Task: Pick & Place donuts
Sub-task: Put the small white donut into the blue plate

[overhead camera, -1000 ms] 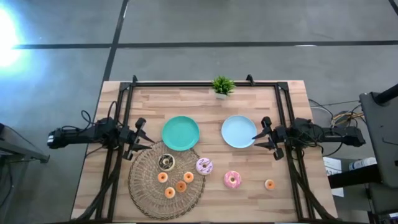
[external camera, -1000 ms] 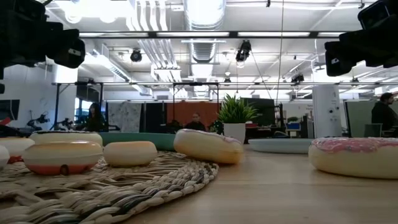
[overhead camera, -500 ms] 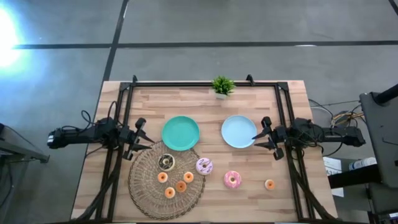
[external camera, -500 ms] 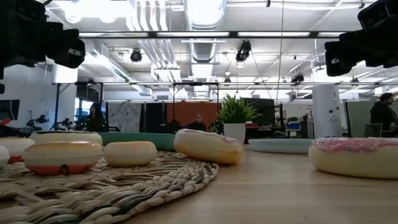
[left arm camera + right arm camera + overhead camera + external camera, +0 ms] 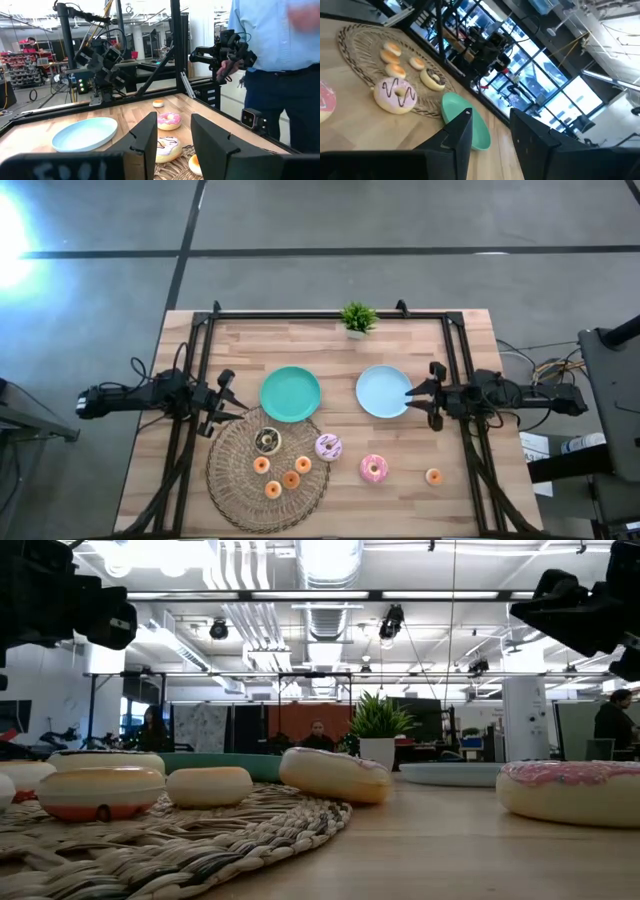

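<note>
The dark brown donut (image 5: 267, 441) and several tiny orange donuts (image 5: 290, 479) lie on the woven mat (image 5: 235, 480). The pale sprinkled donut (image 5: 328, 446) sits at the mat's right edge. The bright pink donut (image 5: 374, 468) and one tiny orange donut (image 5: 433, 476) lie on bare wood. My left gripper (image 5: 232, 401) (image 5: 172, 125) hovers open beside the teal plate (image 5: 290, 393), on its left. My right gripper (image 5: 415, 393) (image 5: 490, 117) hovers open at the light-blue plate's (image 5: 384, 391) right rim, rolled to a tilt. Neither touches anything.
A small potted plant (image 5: 357, 318) stands at the far edge. Black frame rails (image 5: 205, 370) run along the table's left, right and far sides. A person in a light-blue shirt (image 5: 280, 45) stands beyond the table's near edge. The woven mat lies between the teal plate and the near edge.
My right gripper has rolled about its wrist, so its fingers now stand tilted, and it has edged slightly toward the light-blue plate. Its fingers stay open. The donuts have not moved.
</note>
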Controlling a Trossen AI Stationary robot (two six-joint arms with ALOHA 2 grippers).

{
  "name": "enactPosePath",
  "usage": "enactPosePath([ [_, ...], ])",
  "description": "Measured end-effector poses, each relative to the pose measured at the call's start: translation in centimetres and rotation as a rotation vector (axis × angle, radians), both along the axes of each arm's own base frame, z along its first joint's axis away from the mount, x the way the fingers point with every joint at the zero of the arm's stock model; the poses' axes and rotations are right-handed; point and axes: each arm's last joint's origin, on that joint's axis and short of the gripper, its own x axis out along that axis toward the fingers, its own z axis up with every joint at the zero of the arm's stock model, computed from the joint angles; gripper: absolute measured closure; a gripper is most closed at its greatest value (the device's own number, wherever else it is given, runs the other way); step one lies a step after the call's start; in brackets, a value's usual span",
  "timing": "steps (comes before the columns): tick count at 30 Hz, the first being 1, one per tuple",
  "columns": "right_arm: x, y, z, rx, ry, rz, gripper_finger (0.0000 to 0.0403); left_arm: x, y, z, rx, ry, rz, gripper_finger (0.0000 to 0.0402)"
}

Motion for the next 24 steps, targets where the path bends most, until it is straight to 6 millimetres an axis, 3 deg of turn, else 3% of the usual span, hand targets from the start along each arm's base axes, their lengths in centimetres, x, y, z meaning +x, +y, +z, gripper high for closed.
enactPosePath([
  [2,0.0,0.1,0.0,0.111,0.013,0.028,0.0280,0.0,0.0,0.0,0.000,0.000,0.000,0.0307],
  [11,-0.2,0.1,1.5,1.044,-0.007,0.150,0.0280,0.0,0.0,0.0,0.000,0.000,0.000,0.0307],
  [15,-0.3,-0.1,2.2,1.224,-0.091,0.143,0.0280,0.0,0.0,0.0,0.000,0.000,0.000,0.0307],
  [24,-1.2,-1.3,4.0,1.691,-0.526,0.055,0.0280,0.0,0.0,0.0,0.000,0.000,0.000,0.0307],
])
